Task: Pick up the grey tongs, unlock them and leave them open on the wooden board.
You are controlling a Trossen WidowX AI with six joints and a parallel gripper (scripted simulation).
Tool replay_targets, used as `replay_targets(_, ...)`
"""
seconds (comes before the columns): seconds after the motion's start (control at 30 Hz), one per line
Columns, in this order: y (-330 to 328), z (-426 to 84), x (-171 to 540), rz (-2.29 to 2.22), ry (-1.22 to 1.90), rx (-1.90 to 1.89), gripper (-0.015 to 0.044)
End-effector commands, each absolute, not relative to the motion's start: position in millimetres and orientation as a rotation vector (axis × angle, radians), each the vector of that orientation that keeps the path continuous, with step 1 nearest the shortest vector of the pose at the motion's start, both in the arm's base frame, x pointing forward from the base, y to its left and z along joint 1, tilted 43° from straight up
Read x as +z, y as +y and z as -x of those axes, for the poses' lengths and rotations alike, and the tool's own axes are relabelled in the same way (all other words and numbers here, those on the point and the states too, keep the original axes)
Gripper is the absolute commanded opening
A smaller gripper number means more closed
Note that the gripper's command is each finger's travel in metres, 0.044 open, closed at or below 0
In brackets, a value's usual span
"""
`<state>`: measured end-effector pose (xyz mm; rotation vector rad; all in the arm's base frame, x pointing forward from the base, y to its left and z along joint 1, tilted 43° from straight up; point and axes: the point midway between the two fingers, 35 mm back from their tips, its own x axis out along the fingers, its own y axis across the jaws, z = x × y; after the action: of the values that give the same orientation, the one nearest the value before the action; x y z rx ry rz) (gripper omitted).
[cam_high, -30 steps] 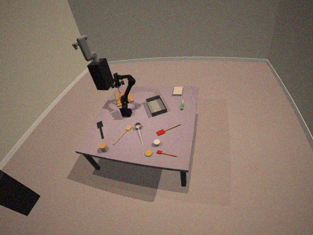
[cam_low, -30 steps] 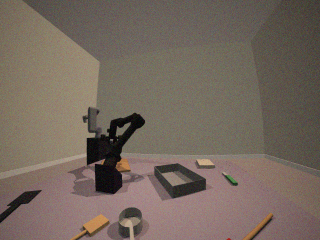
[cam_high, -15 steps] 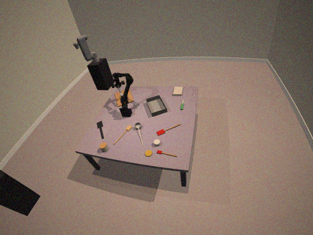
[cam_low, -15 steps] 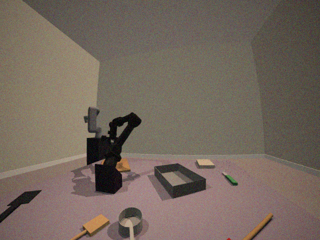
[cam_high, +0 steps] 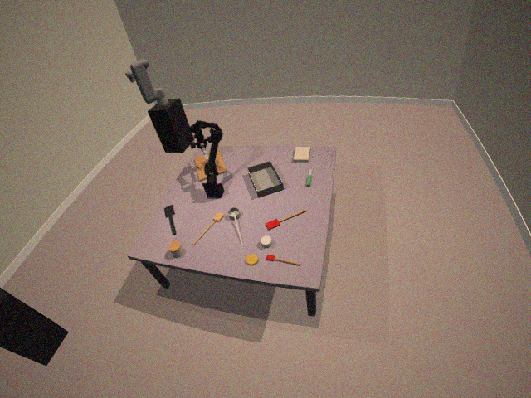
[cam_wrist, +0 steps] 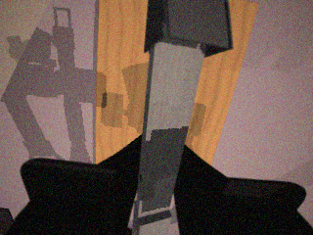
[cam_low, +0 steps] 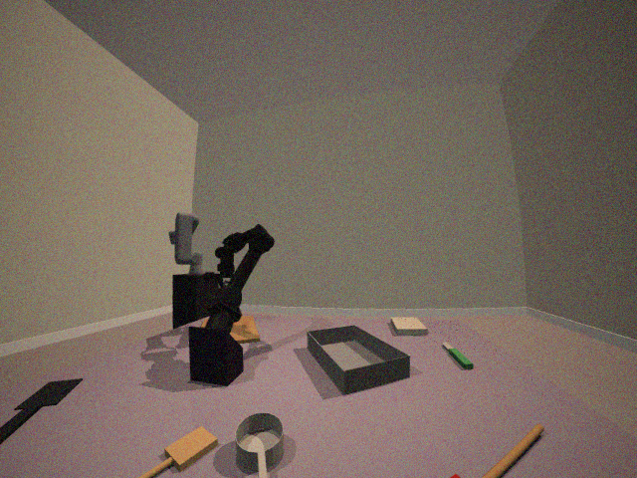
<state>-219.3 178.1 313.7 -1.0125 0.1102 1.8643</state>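
Observation:
My gripper (cam_high: 202,146) (cam_wrist: 158,139) is shut on the grey tongs (cam_wrist: 173,93), above the wooden board (cam_high: 221,168) (cam_low: 250,329) (cam_wrist: 117,29). In the wrist view the tongs run away from the fingers as one narrow bar with a dark block at the far end. In the top view they hang steeply down toward the board. Whether their lock is released cannot be told. In the exterior view the arm mostly hides them. The roasting tin (cam_high: 280,187) (cam_low: 377,376) stands to the right of the arm base, with no tongs across it.
A black block (cam_high: 171,126) (cam_low: 185,303) bearing a grey arm-like shape stands beside the board. A cream block (cam_high: 301,152) and green-handled tool (cam_high: 309,178) lie beyond the tin. A round pan (cam_high: 233,213), a black spatula (cam_high: 169,211) and several other utensils lie toward the near side.

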Motion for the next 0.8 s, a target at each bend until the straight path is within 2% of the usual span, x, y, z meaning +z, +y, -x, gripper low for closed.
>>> replay_targets(0.0,178.1,214.1,315.4,1.052,0.158,1.816,-0.0150)
replay_targets(0.77,189.1,218.4,303.9,1.061,0.167,1.805,-0.0150)
